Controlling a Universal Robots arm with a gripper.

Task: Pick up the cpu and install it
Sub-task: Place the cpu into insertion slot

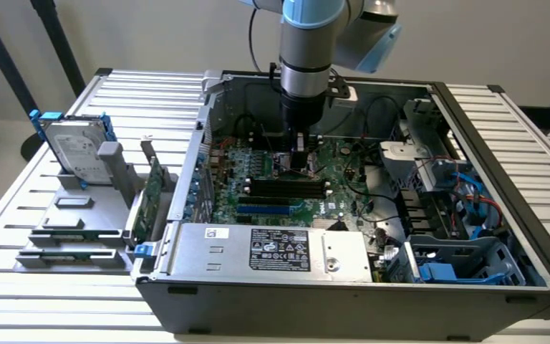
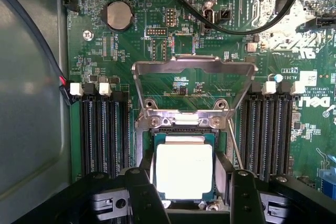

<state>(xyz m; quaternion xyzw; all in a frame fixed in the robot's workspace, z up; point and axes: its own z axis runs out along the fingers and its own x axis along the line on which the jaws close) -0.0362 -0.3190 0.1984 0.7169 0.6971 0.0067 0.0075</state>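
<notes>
A: Where is the cpu found?

B: In the wrist view the cpu (image 2: 185,170) is seen lying flat, silver top up, in the socket (image 2: 181,125) of the green motherboard (image 2: 131,45). The socket's hinged metal frame (image 2: 193,65) is folded back, open. Black memory slots (image 2: 102,129) are ranged on both sides of the socket.

A: How is the pincer set?

B: The gripper (image 2: 190,182) is placed over the chip with its two black fingers (image 2: 143,192) held apart, one at each side. Both fingers are against the chip's edges, so it is clamped.

A: And from outside?

B: The gripper (image 1: 301,161) is seen at the centre of the frame, pointed straight down inside the open computer case (image 1: 351,294), close above the board. A hard drive (image 1: 72,149) in a blue bracket is stood at the exterior view's left, outside the case.
</notes>
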